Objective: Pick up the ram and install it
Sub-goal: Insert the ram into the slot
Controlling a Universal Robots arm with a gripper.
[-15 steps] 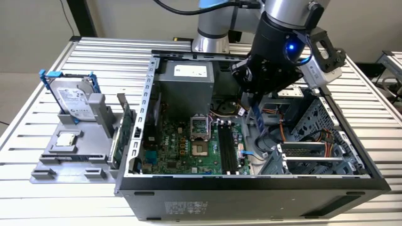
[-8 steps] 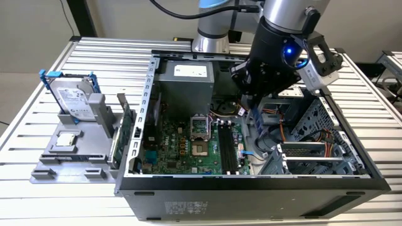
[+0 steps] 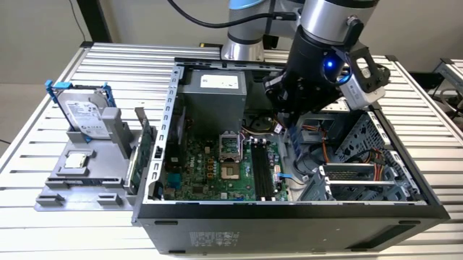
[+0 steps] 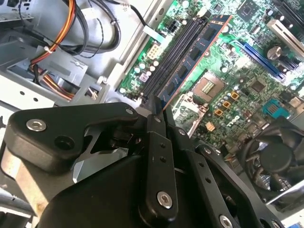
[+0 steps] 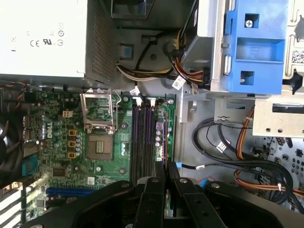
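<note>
Your black fingers [image 4: 156,137] are clamped on one end of the long, narrow, blue-green ram stick [image 4: 195,51] studded with black chips. It juts straight out from them over the green motherboard [image 4: 247,61]. Its long axis runs parallel to the paired black memory slots [image 4: 173,54], close alongside and apparently not yet seated, inside the open dark computer case [image 3: 289,214].
</note>
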